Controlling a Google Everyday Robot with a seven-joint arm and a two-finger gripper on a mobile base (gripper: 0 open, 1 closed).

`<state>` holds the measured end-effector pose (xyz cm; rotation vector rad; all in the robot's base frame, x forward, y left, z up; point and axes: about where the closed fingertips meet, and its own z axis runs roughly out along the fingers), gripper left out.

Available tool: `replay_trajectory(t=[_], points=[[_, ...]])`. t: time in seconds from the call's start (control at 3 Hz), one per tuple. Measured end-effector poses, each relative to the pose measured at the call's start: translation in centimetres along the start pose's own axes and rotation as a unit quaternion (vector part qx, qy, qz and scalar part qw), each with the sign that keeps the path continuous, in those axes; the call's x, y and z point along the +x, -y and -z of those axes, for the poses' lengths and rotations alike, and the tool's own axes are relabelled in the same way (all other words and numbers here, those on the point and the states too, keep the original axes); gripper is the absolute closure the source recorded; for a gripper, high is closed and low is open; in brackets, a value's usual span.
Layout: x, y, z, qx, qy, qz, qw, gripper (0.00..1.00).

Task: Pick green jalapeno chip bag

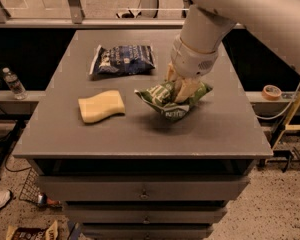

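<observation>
The gripper (179,88) is positioned over the right-centre of the grey surface (140,134), suspended from the white arm (240,9) that enters from the upper right. The jaws are pointed downward and are clamped on the green jalapeno chip bag (162,101), which is bunched up around them at its middle. The bag is held tilted, with its left end raised and a dark shadow cast on the surface beneath it; whether its lowest edge touches the surface cannot be determined. A dark blue chip bag (122,60) is laid flat toward the rear of the surface, apart from the gripper. A pale yellow sponge (101,105) is located to the left of the green bag, not touching it.
</observation>
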<state>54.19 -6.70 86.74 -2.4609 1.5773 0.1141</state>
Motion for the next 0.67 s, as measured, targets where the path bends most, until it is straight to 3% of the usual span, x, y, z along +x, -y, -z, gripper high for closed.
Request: replay_trajectory(t=[0.33,0.67], points=[[-0.1,2.5,4.2,0.047,0.022,-0.004,0.9987,1.0],[0.3,3.8,6.9,0.079,0.034,-0.015,0.9962,1.0]])
